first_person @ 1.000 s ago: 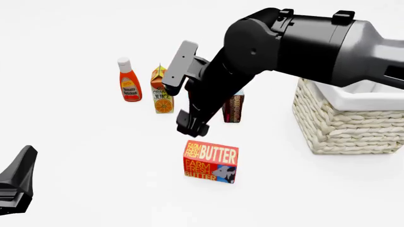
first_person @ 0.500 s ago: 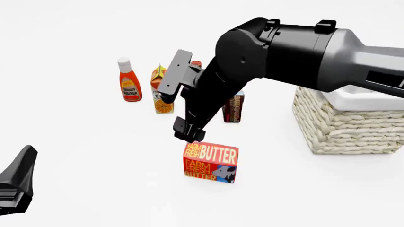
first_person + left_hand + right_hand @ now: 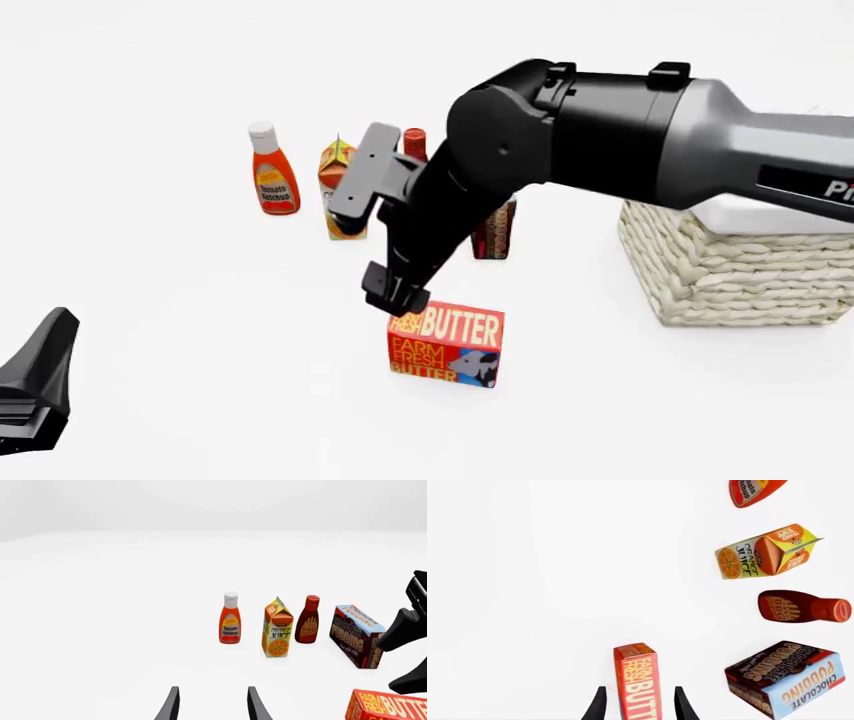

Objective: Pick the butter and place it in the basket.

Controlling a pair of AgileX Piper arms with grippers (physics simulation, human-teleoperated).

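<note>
Red-orange target: the butter (image 3: 446, 343) stood upright on the white counter (image 3: 200, 330), near the middle, its lettered broad face toward the front camera.
Destination: the basket (image 3: 734, 265) sat on the counter to the butter's right, well apart from it.
Right end effector: the right end effector (image 3: 638, 706) was spread, one finger on each side of the box's narrow top edge; whether either finger touched the box could not be told.
Key relation: the butter lay directly ahead between the fingers, its long axis running along the reach direction, so the thin dimension spanned the gap, judged a good line for closing.
Front check: the right end effector (image 3: 396, 290) sat at the box's upper-left corner, so the grip looked set toward one end, not the middle.
Left end effector: the left end effector (image 3: 211, 705) was spread and empty, well apart at the near left.
Nearer arm: right.
Neighbours: the chocolate pudding box (image 3: 784, 677), BBQ sauce bottle (image 3: 804, 606) and orange juice carton (image 3: 764, 551) stood behind, clear of the fingers.
</note>
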